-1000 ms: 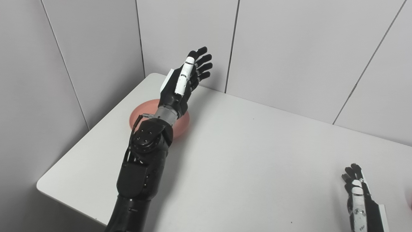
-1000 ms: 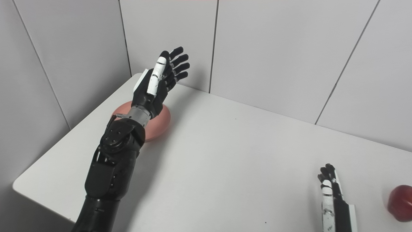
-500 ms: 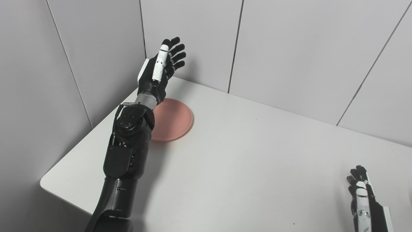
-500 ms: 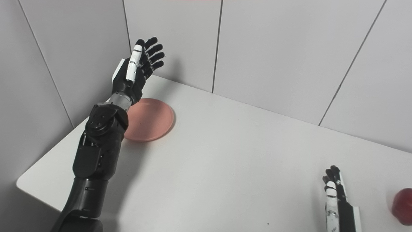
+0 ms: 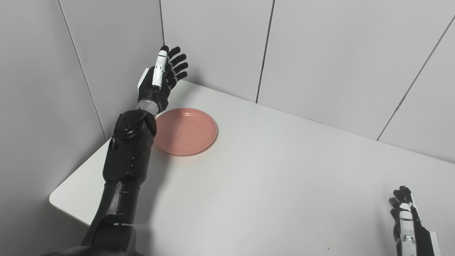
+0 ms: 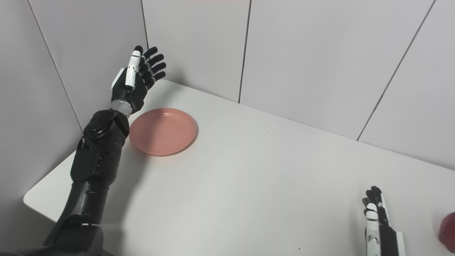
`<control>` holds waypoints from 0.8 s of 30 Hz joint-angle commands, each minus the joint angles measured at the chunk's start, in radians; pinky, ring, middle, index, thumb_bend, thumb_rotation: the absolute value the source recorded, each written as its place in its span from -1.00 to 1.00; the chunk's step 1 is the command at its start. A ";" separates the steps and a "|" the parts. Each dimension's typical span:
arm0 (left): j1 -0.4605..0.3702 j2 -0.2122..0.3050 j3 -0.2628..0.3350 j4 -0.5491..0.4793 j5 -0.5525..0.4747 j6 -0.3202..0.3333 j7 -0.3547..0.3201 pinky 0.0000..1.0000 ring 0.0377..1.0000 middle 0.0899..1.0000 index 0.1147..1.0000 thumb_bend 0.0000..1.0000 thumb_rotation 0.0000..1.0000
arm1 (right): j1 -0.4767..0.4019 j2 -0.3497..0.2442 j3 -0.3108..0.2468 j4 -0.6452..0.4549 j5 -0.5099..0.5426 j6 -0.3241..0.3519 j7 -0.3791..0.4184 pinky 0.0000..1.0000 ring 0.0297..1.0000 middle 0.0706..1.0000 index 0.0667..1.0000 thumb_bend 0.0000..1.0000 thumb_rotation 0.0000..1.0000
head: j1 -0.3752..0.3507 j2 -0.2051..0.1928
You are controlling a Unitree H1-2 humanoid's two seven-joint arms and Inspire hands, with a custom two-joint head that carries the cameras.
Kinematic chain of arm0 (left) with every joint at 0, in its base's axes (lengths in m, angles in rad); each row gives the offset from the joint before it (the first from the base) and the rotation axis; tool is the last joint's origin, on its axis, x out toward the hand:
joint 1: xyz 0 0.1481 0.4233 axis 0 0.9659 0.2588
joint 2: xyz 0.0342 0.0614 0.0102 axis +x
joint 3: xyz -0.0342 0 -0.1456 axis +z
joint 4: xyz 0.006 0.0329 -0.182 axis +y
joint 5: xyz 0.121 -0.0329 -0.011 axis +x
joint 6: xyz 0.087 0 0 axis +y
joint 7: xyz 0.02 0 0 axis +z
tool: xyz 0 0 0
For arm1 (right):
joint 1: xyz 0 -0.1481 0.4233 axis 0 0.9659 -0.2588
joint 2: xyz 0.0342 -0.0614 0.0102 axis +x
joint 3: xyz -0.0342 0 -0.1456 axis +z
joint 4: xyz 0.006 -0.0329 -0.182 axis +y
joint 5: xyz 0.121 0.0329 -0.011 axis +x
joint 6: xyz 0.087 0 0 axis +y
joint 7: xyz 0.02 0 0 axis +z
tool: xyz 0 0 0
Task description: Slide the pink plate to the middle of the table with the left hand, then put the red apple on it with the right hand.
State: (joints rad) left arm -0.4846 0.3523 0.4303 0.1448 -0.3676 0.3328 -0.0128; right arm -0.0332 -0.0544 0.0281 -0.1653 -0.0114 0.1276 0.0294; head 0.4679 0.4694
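Note:
The pink plate [image 5: 185, 131] lies flat near the table's far left corner. My left hand [image 5: 160, 79] is raised above the table's left edge, just left of and beyond the plate, open with fingers spread and holding nothing. Its forearm runs along the plate's left side. At the bottom right my right hand [image 6: 376, 220] rests low over the table with fingers straight and apart, empty. The red apple [image 6: 448, 233] shows only partly at the right edge of the right eye view, just right of that hand.
The white table [image 5: 270, 177] stands in a corner of grey wall panels [image 5: 320, 53]. Its left edge and near left corner [image 5: 57, 199] are close to my left arm. The wall stands right behind my left hand.
My left arm has swung to the left off the plate, which now lies fully uncovered. The picture has also shifted slightly. The right hand has stayed in place.

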 commanded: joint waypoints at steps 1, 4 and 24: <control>-0.058 0.040 0.012 0.002 -0.020 -0.069 -0.025 0.71 0.72 0.71 0.66 -0.18 0.96 | -0.030 -0.003 -0.003 -0.035 0.002 -0.009 0.005 1.00 0.91 0.89 0.91 -0.97 1.00 | -0.001 0.000; -0.056 0.056 0.021 0.050 -0.029 -0.089 -0.043 0.72 0.74 0.73 0.68 -0.17 0.99 | -0.031 -0.003 -0.002 -0.034 0.000 -0.018 0.006 1.00 0.90 0.89 0.91 -0.99 1.00 | 0.001 0.001; -0.047 0.125 0.073 0.257 -0.068 -0.171 -0.095 0.73 0.72 0.70 0.63 -0.20 1.00 | -0.030 -0.001 -0.009 -0.048 0.015 0.001 0.007 1.00 0.92 0.91 0.91 -1.00 1.00 | 0.012 0.005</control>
State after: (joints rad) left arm -0.4871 0.4345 0.4933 0.4148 -0.4156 0.2081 -0.0951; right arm -0.0353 -0.0545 0.0263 -0.1756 -0.0101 0.1334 0.0294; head 0.4801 0.4725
